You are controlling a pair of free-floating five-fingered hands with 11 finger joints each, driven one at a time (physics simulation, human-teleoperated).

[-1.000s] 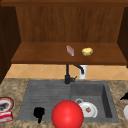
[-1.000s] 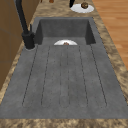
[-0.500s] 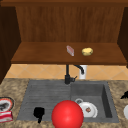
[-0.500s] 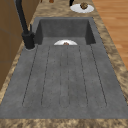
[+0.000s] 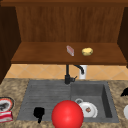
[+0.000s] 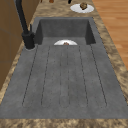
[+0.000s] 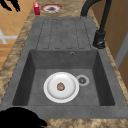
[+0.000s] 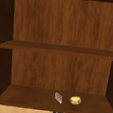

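**At the sink: left hand idle, right hand busy at the side plate, nothing picked up**

At the front left of the sink (image 5: 107, 98) my left hand (image 5: 38, 113) hangs in the air by the near edge of the draining board (image 6: 65, 80). From the right side I see it (image 7: 11, 4) with loose, spread fingers that hold nothing; it is near a red box (image 7: 36, 8) and a patterned dish (image 7: 51, 8) on the counter, but touches neither. My right hand (image 5: 124, 92) is at the right end of the counter, above a side plate (image 6: 82, 7) that carries a small brown piece. Whether this hand is open or closed I cannot tell; it appears as a dark shape (image 7: 20, 120) at the near corner.

As I judge it, work has started on the brown piece on the side plate. A white plate (image 7: 61, 87) lies flat on the basin floor, just beside the drain, with a brown scrap on its middle, and no hand is close to it. A large red ball (image 5: 67, 114) shows before the near rim of the sink, between the left hand and the basin. The faucet (image 5: 67, 75) stands behind. On the shelf (image 5: 40, 53) above rest a pink block (image 8: 58, 97) and a yellow lump (image 8: 75, 100), near each other but apart, both untouched.
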